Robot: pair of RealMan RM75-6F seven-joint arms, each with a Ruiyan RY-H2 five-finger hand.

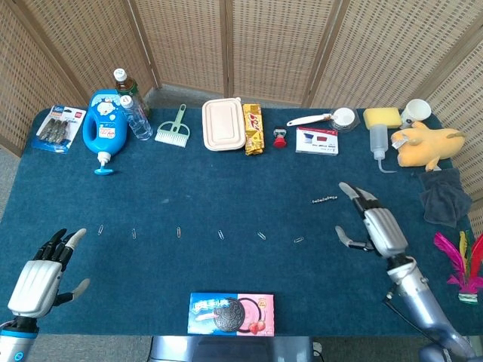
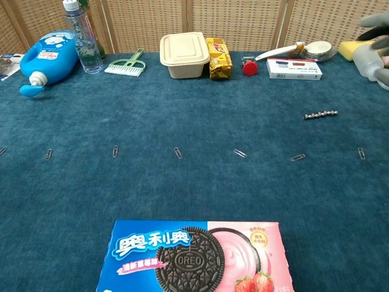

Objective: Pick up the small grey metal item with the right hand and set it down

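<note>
The right hand (image 1: 375,226) has its fingers (image 1: 353,191) spread, holding nothing, tips near the small grey metal chain (image 1: 325,200), which lies on the blue table (image 1: 226,181) just left of them, untouched. The left hand (image 1: 41,275) hovers open.

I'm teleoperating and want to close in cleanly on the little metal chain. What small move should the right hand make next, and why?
Probably ease the right hand forward and toward the left, then lower it. The bead chain lies flat on the blue cloth, apart from the fingertips, which point past it. The hand is open and holds nothing.
</note>
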